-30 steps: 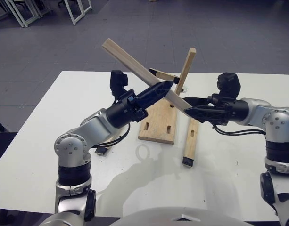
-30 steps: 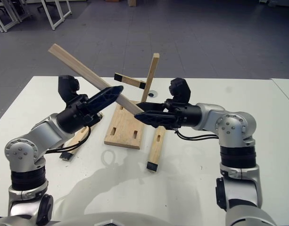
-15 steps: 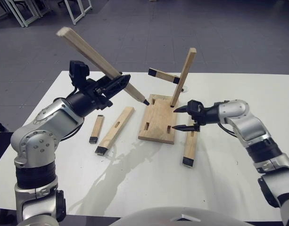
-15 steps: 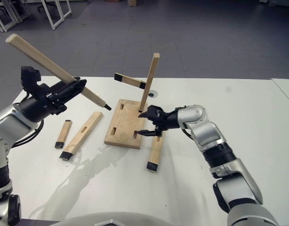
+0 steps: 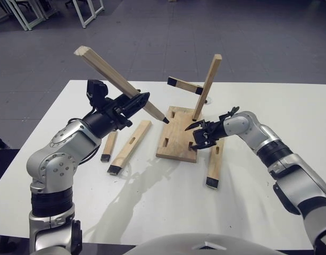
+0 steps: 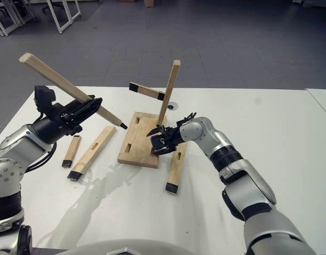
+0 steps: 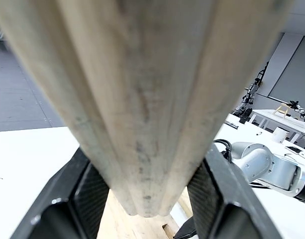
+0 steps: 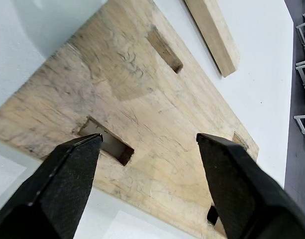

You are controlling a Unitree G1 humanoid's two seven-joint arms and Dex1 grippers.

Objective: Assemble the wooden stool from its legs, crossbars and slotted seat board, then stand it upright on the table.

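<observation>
Left wrist view: finds two black fingers (image 7: 80, 199) shut hard on opposite sides of a wooden leg (image 7: 142, 99), with no gap left. From the head views, places the left gripper (image 5: 137, 100) on the lower half of that leg, up above the table (image 5: 152, 212) and left of the seat board (image 5: 173, 139). Slants up and away to the left at the bare end. Ends at the low end in a black cap just over the board's far left corner; cannot tell whether touching or not. Right wrist view: has the right gripper (image 8: 150, 138) spread wide, nothing between its fingers (image 8: 67, 189), directly over the board's near right slot. Hovers close above that corner, with the arm stretched in from the right. As for the board: lies flat on the table with four slots cut through it. Carries a standing leg (image 5: 208, 87) in the far right slot, tilted a little to the right. Bears on that leg, about halfway up, a crossbar (image 5: 183, 85) jutting out to the left, with a black cap on the free end. Has just to its right a third leg (image 5: 215, 162), flat on the table, black cap toward the robot. Has to its left, set apart, a slotted bar (image 5: 130, 146) and beside that a short bar (image 5: 108, 145), both flat, black caps toward the robot.
</observation>
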